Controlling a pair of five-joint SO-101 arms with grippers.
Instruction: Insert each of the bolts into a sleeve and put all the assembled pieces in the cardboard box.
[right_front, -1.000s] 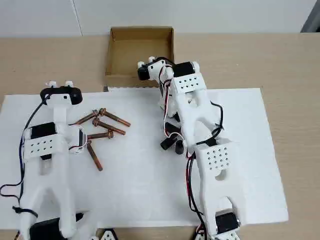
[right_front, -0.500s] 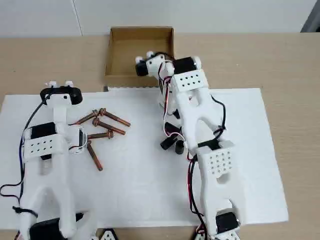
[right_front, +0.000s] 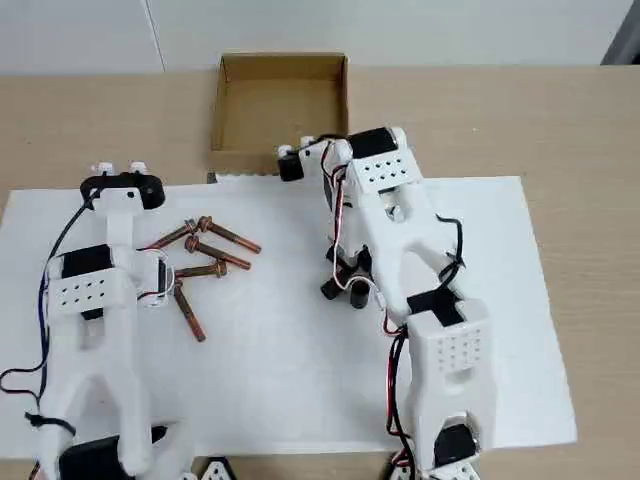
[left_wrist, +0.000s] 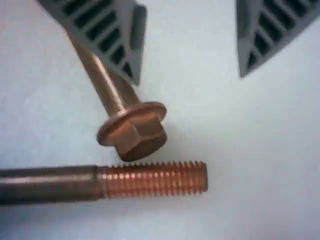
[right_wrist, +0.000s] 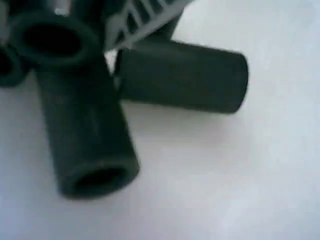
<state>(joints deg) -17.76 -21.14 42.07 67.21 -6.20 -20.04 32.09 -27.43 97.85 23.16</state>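
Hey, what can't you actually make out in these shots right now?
Black cylindrical sleeves: count unclear; high view, white right arm covers them.
Copper flanged bolt: shaft end; left wrist view, under a finger of the left tool.
Second copper bolt: head cut off by that view's edge.

Left arm (right_front: 95, 300) bent, left pincer (left_wrist: 189, 75) pointing down, fingers well apart. Right arm (right_front: 400, 220) folded forward, wrist low.
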